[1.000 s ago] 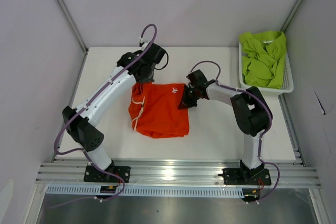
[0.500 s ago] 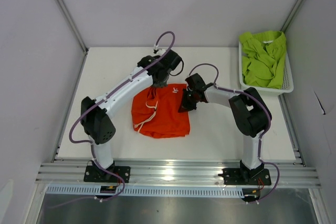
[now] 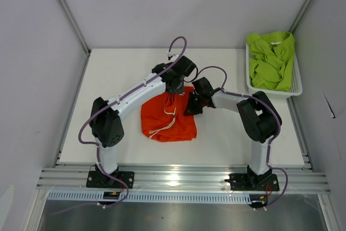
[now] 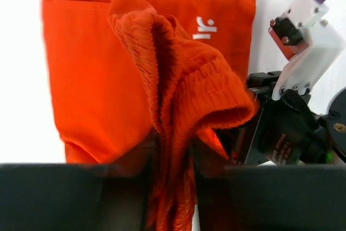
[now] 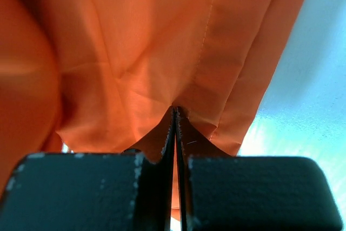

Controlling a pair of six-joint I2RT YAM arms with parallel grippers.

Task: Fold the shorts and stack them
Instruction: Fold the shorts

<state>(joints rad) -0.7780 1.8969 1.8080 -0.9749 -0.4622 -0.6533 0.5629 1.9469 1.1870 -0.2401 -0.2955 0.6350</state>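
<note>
Change: I am carrying the waistband from 9 toward 3 o'clock over the orange shorts at table centre, so the fold is nearly closing
Left gripper: seemingly pinching bunched waistband, view blurred
Right gripper: clamping the shorts' 3 o'clock edge
Pose: both arms are reaching inward, wrists meeting
Green shorts: lying in basket, 2 o'clock

The left tool is now farther right, just beside the right tool. The orange shorts are folded narrower, with the white drawstring lying across the middle.
</note>
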